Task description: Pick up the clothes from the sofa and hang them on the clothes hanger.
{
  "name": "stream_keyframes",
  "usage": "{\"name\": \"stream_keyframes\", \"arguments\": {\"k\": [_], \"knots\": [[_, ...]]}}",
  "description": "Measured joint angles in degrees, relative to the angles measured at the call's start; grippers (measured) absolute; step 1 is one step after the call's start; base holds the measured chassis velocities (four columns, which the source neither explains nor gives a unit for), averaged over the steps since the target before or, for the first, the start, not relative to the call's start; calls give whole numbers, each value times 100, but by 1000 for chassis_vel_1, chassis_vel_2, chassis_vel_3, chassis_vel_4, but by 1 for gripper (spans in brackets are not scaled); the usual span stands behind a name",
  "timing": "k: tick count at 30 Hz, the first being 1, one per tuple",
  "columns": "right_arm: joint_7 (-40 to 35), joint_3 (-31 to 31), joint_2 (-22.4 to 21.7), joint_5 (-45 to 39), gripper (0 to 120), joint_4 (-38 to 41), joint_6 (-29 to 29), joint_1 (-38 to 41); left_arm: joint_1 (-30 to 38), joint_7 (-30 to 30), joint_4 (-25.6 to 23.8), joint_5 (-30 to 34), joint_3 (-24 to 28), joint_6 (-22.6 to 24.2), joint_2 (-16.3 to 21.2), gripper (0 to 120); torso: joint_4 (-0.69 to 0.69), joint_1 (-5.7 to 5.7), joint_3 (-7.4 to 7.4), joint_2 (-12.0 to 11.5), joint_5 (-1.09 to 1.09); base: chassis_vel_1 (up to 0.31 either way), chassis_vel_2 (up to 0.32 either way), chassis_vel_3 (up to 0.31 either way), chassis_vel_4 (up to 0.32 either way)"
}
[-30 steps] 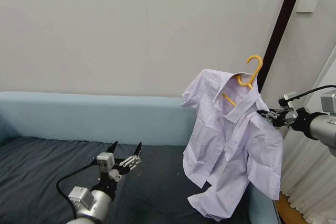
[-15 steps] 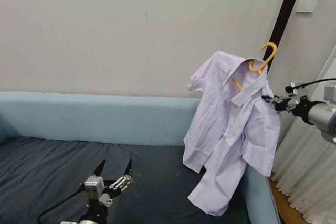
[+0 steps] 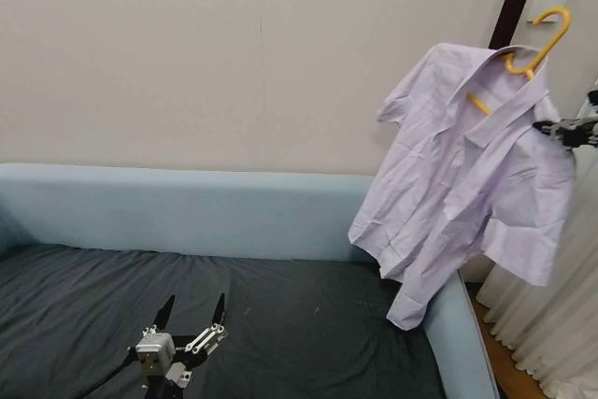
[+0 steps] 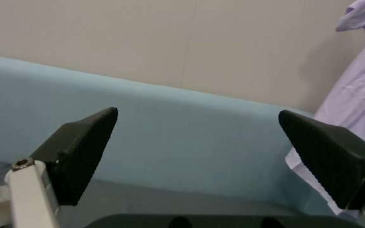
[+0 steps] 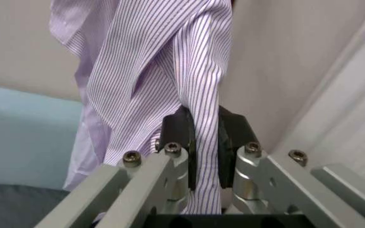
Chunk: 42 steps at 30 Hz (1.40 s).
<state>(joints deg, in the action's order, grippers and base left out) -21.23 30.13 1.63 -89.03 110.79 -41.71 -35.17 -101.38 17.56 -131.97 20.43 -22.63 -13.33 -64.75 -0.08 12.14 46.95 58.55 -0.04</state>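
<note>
The left gripper (image 3: pixel 194 304) hangs low over the dark seat (image 3: pixel 75 306) of the light-blue sofa (image 3: pixel 187 212). Its 2 fingers are spread wide with nothing between them, and it is just waiting. Further right, the pale purple striped shirt (image 3: pixel 467 165) is up in the air, off the sofa, above the sofa's right end. It sits on a yellow hanger (image 3: pixel 545 47), whose hook sticks up beside a dark post (image 3: pixel 512 2). The right gripper (image 3: pixel 551 128) is squeezed tight on a fold of the shirt near its shoulder. I think the step now is carrying the shirt to the rack. To do it well, the pinch should be tight. The arm should go slow so the shirt does not swing or slip off the hanger. The hook should come up above the bar before it goes down onto it.
</note>
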Motion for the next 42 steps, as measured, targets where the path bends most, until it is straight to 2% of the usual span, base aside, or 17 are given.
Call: {"name": "stream_keyframes", "arguments": {"k": [1,6,13,17,23,28,31,34,37,38,39,40,41,42], "knots": [[0,0,0,0,7,0,0,0,0,0,0,0,0,0,0,100,0,0,0,0,0,0,0,0,0],[-492,299,-717,-411,7,-90,-24,-421,27,44,6,3,57,0,73,100,1,0,0,0,1,0,0,0,0],[-816,360,-1215,-537,7,-110,-26,-693,102,65,67,9,162,-6,108,100,2,0,0,0,0,0,0,0,0],[-913,506,-1518,-404,7,-283,-27,-1141,173,75,119,18,259,-25,141,100,0,0,0,0,-1,0,0,0,0],[-587,1187,-1583,-55,7,-848,0,-2071,216,87,176,76,292,-50,191,100,3,0,1,-1,1,0,0,0,0],[-273,1327,-1432,376,7,-1169,167,-2305,236,96,174,119,286,-49,197,100,2,0,1,-1,1,0,0,0,0],[115,1452,-1294,895,7,-1613,310,-2535,247,105,191,140,279,-29,157,100,-1,0,1,-1,5,0,0,0,0],[258,1970,-1323,1131,7,-1839,364,-2942,254,107,225,141,291,-22,115,100,-2,1,1,-1,6,0,0,0,0],[373,2923,-1483,1365,7,-2110,484,-3967,267,107,260,136,333,-9,26,100,-2,0,0,-1,-8,0,0,0,0],[373,2923,-1483,1365,7,-2110,484,-3967,267,107,260,136,333,-9,26,100,-2,0,0,-1,-8,0,0,0,0],[416,3774,-1651,1484,7,-2324,504,-4836,265,109,268,133,339,-7,-17,100,0,0,1,-1,5,0,0,0,0],[429,4343,-1793,1542,7,-2499,505,-5435,259,109,276,128,340,-7,-35,100,1,0,1,-1,5,0,0,0,0],[451,4811,-1964,1614,7,-2684,507,-5980,247,110,284,124,333,-7,-38,100,4,0,1,-1,-5,0,0,0,0],[485,5079,-2109,1691,7,-2844,511,-6365,240,111,286,124,325,-8,-37,100,7,0,1,-1,-9,0,0,0,0]]}}
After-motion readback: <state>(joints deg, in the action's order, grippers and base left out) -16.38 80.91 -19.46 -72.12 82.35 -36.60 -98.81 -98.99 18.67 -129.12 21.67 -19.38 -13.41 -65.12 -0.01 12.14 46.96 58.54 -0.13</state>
